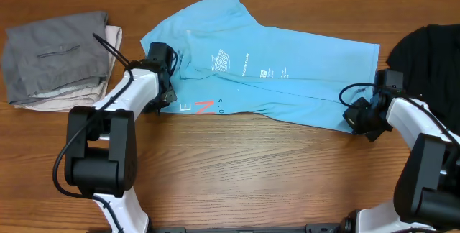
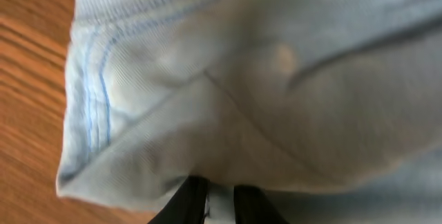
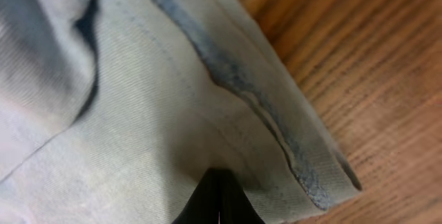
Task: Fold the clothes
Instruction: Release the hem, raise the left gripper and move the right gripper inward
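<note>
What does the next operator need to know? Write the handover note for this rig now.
Left gripper: closing on the T-shirt, near edge at its left end.
Right gripper: shut on the hemmed near corner at its right end.
T-shirt: lying sideways on the table, small print up.
Done: at most a partial lengthwise fold, hard to confirm.
Left: lift the near edge over together, then finish folding.
Nearby: folded gray pile at the left, black garment at the right.

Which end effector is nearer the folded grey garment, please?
Left. The left end effector sits just right of the grey garment; the right end effector lies far right.
</note>
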`<state>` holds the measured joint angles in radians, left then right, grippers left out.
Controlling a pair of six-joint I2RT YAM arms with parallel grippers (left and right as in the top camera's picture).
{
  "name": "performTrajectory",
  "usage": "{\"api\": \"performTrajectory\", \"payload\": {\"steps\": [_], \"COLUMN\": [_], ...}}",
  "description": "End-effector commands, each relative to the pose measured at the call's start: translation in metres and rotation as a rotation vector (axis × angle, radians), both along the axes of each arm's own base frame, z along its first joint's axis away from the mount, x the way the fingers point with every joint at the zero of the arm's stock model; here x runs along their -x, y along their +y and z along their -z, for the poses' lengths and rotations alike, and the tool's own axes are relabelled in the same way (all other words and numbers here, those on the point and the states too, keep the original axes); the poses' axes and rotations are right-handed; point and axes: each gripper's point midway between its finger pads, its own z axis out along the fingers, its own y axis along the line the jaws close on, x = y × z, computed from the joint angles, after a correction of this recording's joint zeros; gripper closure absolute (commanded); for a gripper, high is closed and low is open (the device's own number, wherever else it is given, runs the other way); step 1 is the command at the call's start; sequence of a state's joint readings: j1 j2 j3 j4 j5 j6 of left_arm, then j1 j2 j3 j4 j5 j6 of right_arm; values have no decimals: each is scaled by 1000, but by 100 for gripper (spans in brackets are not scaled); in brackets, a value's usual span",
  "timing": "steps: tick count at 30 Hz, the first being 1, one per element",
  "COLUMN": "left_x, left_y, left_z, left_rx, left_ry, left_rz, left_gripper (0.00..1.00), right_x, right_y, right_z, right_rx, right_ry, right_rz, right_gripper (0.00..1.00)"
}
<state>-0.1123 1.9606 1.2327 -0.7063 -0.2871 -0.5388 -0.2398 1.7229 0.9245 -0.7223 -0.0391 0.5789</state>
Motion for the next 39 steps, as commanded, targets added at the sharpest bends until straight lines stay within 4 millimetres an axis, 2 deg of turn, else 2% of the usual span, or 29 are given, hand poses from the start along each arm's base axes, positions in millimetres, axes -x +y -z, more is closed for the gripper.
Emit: {"api": "performTrajectory", "payload": {"steps": [1,7,10,15,22,25,28,32,34,35,37,39], "left_x": [15,16,19,28,22,18,7,-2,-3,-4,-3,-3], "left_y": [23,44,40,36,31,31,28,19,18,18,18,18], "left_z": [13,13,15,8,-32,-55,-86,-126,-136,-140,-141,-138], "left_rx": [-25,-14,16,39,66,68,89,145,152,156,163,164], "left_ry": [60,53,72,134,127,97,32,-60,-89,-103,-113,-107], "left_rz": [-14,-73,-52,-34,-39,-53,-47,-34,-50,-64,-96,-103], "left_gripper": [83,90,96,96,96,96,96,96,95,91,82,78], "right_x": [58,73,79,82,77,71,56,31,29,28,30,31], "right_y": [-31,-52,-55,-55,-55,-57,-57,-45,-41,-38,-31,-23], "right_z": [30,29,29,20,0,-13,-33,-66,-74,-77,-77,-76], "right_rx": [112,94,87,76,54,55,36,-57,-65,-72,-79,-89], "right_ry": [231,258,274,308,336,334,288,190,185,188,205,214], "right_rz": [124,220,237,219,216,216,211,110,86,70,49,15], "right_gripper": [96,96,96,96,96,96,96,96,96,96,96,96]}}
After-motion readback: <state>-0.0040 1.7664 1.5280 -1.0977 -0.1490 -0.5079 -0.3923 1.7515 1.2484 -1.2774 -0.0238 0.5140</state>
